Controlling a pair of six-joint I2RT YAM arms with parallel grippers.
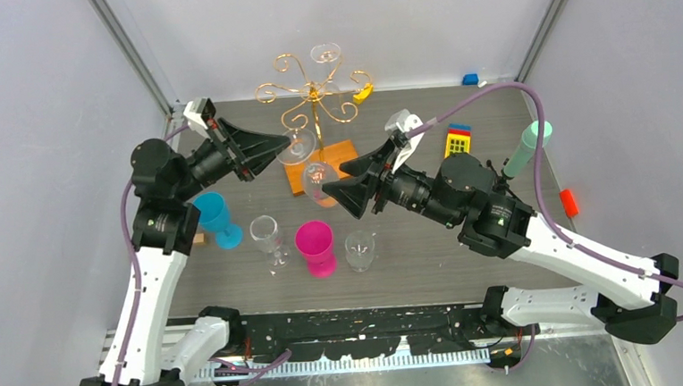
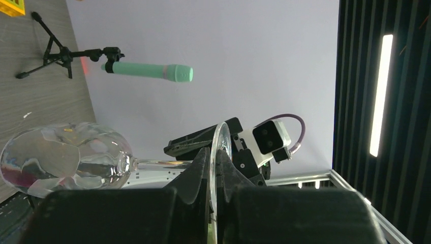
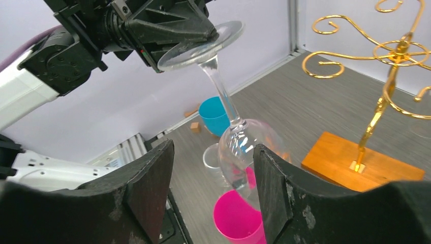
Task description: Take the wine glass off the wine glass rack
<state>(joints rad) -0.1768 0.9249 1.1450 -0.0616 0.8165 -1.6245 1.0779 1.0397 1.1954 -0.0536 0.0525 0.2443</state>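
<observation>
The gold wire wine glass rack (image 1: 314, 92) stands on its orange-brown wooden base (image 1: 340, 150) at the back centre; it also shows in the right wrist view (image 3: 391, 66). A clear wine glass (image 1: 326, 54) hangs on its far side. My left gripper (image 1: 286, 145) is shut on the round foot of another wine glass (image 1: 318, 178), held tilted, bowl down, clear of the rack's arms above the base (image 3: 356, 157). The left wrist view shows the foot edge-on between my gripper's fingertips (image 2: 219, 152). My right gripper (image 1: 335, 180) is open, and its fingertips are just beside the glass's bowl (image 3: 249, 147), not around it.
A blue cup (image 1: 214, 214), a pink cup (image 1: 315, 246) and two clear glasses (image 1: 266, 233) (image 1: 359, 248) stand in front. A teal microphone (image 1: 528, 146) on a small black tripod is at the right, near a colourful toy (image 1: 457, 139) and a red object (image 1: 569, 201).
</observation>
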